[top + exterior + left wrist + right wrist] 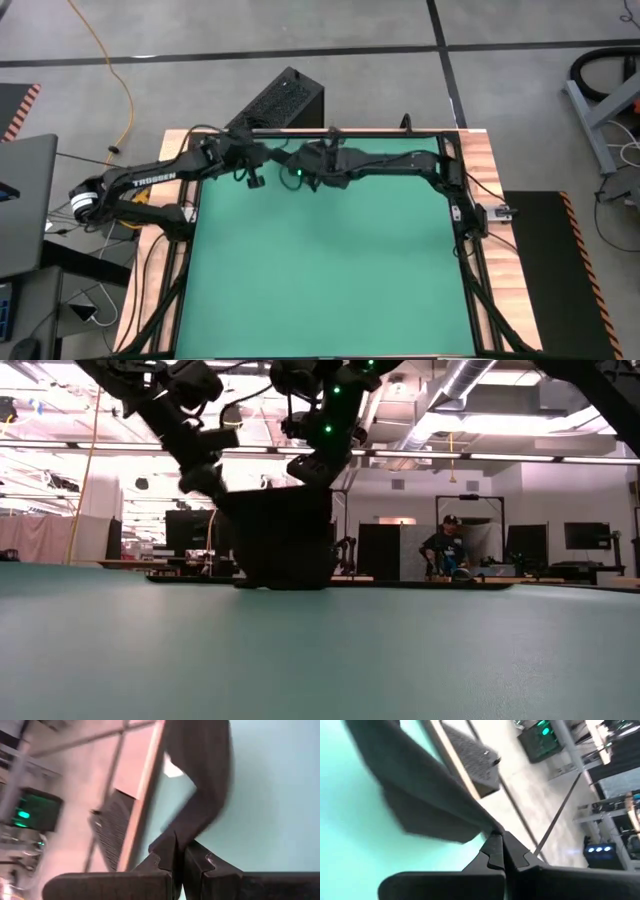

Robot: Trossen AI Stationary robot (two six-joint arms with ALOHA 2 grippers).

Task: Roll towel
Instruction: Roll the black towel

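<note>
High view: both arms reach to the far edge of the green counter (320,270), left end effector (255,160) and right end effector (300,165) near each other, close to the middle of that edge. Towel hard to make out from above, hidden among the dark arms.

Low view: towel (285,545) hangs as a dark sheet between the two end effectors, lifted, its bottom edge at or just above the counter at the far side; cannot tell if it touches.

Left wrist view: left end effector (180,857) fingers closed tight on a pinched edge of the towel (205,780), cloth running away from the fingertips over the green surface; small white tag (172,768) shows near the cloth's edge.

Right wrist view: right end effector (502,847) fingers also closed, clamping a corner of the towel (420,795), cloth spreading away from the tips.

Black ribbed box (278,100) sits on the floor just beyond the counter's far edge. A person (445,545) is in the room background.
</note>
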